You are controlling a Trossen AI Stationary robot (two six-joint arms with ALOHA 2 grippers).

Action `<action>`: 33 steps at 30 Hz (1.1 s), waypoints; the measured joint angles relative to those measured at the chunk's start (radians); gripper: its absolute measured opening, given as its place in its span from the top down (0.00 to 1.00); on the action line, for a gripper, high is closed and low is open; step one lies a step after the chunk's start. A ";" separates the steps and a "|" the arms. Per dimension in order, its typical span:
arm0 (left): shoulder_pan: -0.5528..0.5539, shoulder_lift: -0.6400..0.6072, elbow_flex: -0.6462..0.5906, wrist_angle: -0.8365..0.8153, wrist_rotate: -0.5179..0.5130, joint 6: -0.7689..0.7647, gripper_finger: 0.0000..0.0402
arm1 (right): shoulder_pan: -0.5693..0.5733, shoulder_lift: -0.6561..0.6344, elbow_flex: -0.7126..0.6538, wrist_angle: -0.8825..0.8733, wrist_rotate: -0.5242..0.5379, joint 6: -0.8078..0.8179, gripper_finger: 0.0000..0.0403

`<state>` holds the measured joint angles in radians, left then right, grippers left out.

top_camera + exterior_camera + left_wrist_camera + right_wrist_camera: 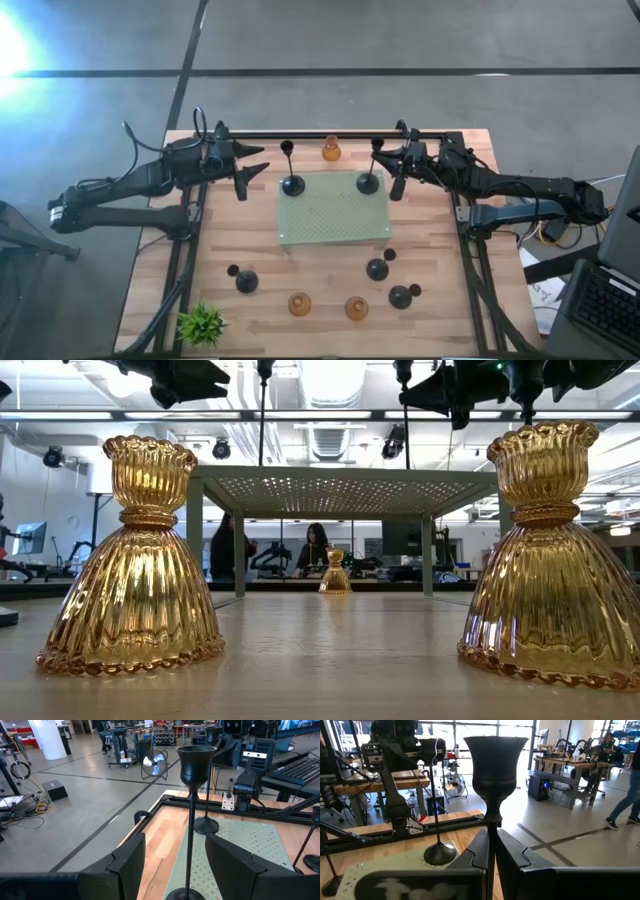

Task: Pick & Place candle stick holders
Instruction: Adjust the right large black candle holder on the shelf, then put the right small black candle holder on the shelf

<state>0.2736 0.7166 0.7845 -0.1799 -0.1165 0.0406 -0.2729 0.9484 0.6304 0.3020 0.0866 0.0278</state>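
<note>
The right gripper (396, 189) pinches a tall black thin-stemmed candle holder (369, 181) at the green perforated platform's (335, 218) one o'clock corner. The left gripper (247, 172) stands wide, nothing held, beside another tall black holder (292, 185) at eleven o'clock.

A tall black candle stick holder (192, 815) stands upright on the pale green perforated platform (250, 852), its cup high above the deck; the left gripper (186, 865) has its two dark fingers (127, 865) spread apart short of the thin stem, not touching it; a second black holder (206, 822) stands on the platform farther back, in front of the right arm (247, 775); beyond the platform lies grey shop floor.
</note>
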 joint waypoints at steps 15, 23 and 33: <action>0.000 0.002 0.000 0.000 0.000 0.000 0.47 | 0.000 -0.011 0.000 -0.015 0.019 -0.004 0.93; 0.000 0.002 0.000 0.000 0.000 0.000 0.48 | 0.000 -0.010 0.000 -0.018 0.019 -0.010 0.80; 0.000 0.002 0.000 0.000 0.000 0.000 0.47 | 0.000 -0.020 0.000 -0.017 0.019 -0.039 0.55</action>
<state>0.2733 0.7181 0.7845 -0.1802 -0.1165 0.0402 -0.2733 0.9281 0.6300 0.2851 0.1054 -0.0111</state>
